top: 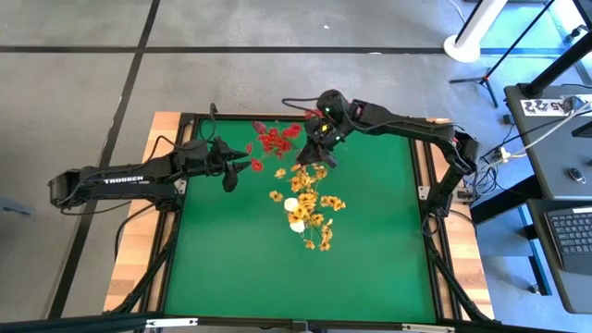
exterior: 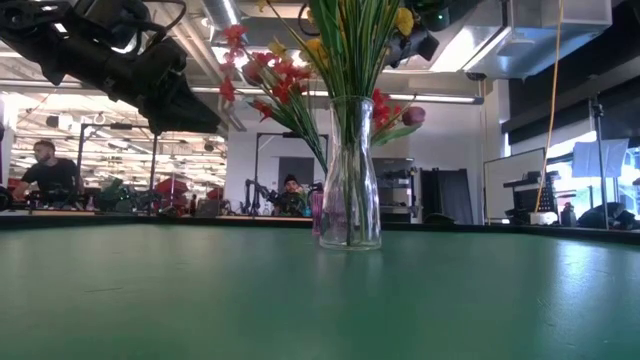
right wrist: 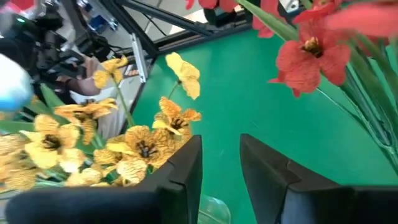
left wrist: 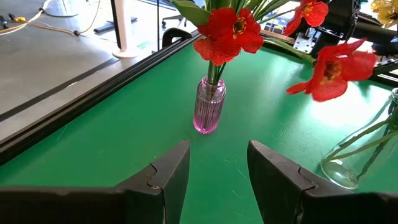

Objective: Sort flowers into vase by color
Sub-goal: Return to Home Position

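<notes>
Left tool (left wrist: 219,150) agape; arm (top: 92,183) lettered TROSSEN.

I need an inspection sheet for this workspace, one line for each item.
Surface: green mat, no stains seen.
Job's things: red flowers in pink vase; yellow flowers and white tulips in clear vase.
Clutter: nothing seen.
Grippers: left gripper open, empty, facing the pink vase; right gripper open, empty, over the yellow flowers.
Cables: white cable right of the table.
Surroundings: person seated behind the table; laptop on a side desk.
</notes>
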Motion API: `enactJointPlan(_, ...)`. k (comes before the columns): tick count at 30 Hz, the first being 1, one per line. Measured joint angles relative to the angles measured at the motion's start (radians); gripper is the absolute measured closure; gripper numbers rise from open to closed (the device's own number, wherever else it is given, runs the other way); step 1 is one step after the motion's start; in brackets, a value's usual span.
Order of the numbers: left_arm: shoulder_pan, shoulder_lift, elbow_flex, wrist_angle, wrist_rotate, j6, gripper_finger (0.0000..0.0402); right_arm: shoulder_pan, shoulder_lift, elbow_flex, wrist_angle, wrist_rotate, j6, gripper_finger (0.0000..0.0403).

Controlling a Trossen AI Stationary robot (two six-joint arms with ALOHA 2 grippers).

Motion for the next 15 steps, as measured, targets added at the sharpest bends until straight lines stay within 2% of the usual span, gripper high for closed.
enactJointPlan(4, 0.0, 0.0, 0.0, -0.001, 0.0, 0.0, 0.0246, -0.01, 0.0, 0.0, 0.016, -0.082, 0.005, 0.0297)
enactJointPlan(8, 0.0, 0.0, 0.0, -0.002, 0.0, 0.0, 0.0246, -0.008, -0.007, 0.0, 0.088, -0.232, 0.052, 0.0297)
enactJointPlan(10, 0.0, 0.0, 0.0, -0.002, 0.0, 0.0, 0.0246, -0.007, -0.026, 0.0, 0.12, -0.274, 0.07, 0.0297)
enactJointPlan(12, 0.0, 0.0, 0.0, -0.002, 0.0, 0.0, 0.0246, -0.007, -0.055, 0.001, 0.138, -0.267, 0.072, 0.0297)
enactJointPlan(15, 0.0, 0.0, 0.0, -0.005, 0.0, -0.001, 0.0246, -0.016, -0.105, 0.002, 0.136, -0.203, 0.036, 0.0297)
